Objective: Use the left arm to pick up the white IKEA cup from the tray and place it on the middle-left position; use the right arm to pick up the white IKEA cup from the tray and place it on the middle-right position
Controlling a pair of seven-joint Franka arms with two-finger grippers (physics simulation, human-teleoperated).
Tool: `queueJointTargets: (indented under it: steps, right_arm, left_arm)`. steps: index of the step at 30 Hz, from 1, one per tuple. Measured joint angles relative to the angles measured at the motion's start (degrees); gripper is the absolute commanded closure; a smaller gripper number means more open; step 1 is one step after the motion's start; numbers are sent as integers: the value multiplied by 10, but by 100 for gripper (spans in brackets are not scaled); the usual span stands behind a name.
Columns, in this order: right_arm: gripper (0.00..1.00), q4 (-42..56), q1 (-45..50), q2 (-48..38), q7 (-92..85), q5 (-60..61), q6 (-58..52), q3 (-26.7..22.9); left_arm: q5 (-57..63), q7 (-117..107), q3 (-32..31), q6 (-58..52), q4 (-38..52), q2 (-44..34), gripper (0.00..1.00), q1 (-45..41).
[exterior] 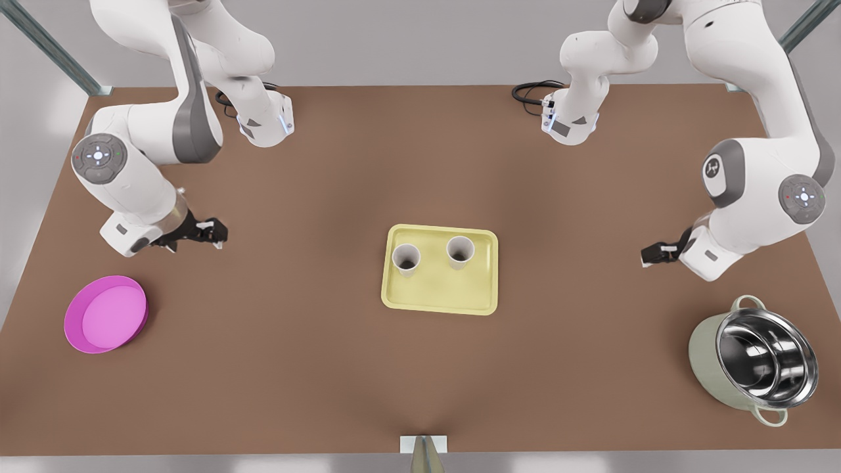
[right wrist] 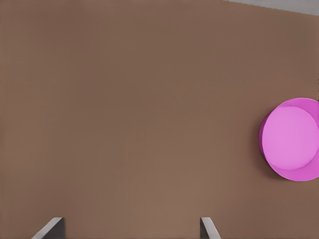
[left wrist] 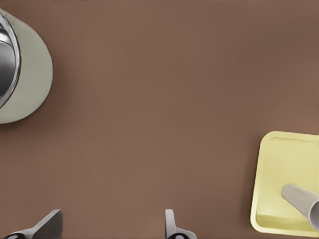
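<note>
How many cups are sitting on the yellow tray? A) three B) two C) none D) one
B: two white cups, one beside the other, stand upright on the tray.

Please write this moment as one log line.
left gripper open, near pot | right gripper open, near dish | both cups on tray
</note>
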Motion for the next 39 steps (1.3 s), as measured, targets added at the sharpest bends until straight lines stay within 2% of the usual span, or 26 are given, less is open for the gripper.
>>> queueJointTargets:
  steps: [3, 5, 7, 9, 13, 14, 16, 18, 27, 33, 39]
  right_arm:
    - [0, 5, -18, 1, 3, 0, 18, 21]
    - [0, 10, -43, 9, 4, 2, 19, 88]
    - [0, 16, 17, 29, 7, 3, 20, 121]
    - [0, 26, 89, 55, 9, 4, 21, 131]
    - [0, 120, 158, 154, 20, 9, 29, 137]
    - [0, 139, 169, 174, 26, 11, 31, 138]
    - [0, 172, 179, 211, 37, 13, 34, 138]
    - [0, 187, 182, 243, 48, 14, 38, 138]
    - [0, 235, 193, 339, 94, 15, 66, 137]
    - [0, 226, 194, 358, 117, 12, 78, 136]
    - [0, 209, 203, 378, 134, 12, 81, 137]
  left_arm:
    - [-4, 4, 0, 17, 1, 25, 0, -16]
    - [-5, 2, 0, 26, 19, 57, 0, -58]
    - [-5, -9, 0, 33, 35, 89, 0, -108]
    - [-5, -24, 0, 40, 37, 110, 0, -148]
    - [-5, -65, 0, 56, 22, 127, 2, -208]
    - [-10, -75, -2, 66, -12, 114, 2, -214]
    - [-32, -97, -9, 130, -157, 51, 0, -230]
    - [-42, -123, -13, 182, -188, 43, 0, -263]
    - [-26, -234, -14, 283, -176, 88, 0, -324]
    - [-24, -293, -14, 312, -178, 114, 0, -344]
    - [-24, -336, -14, 347, -178, 172, 1, -353]
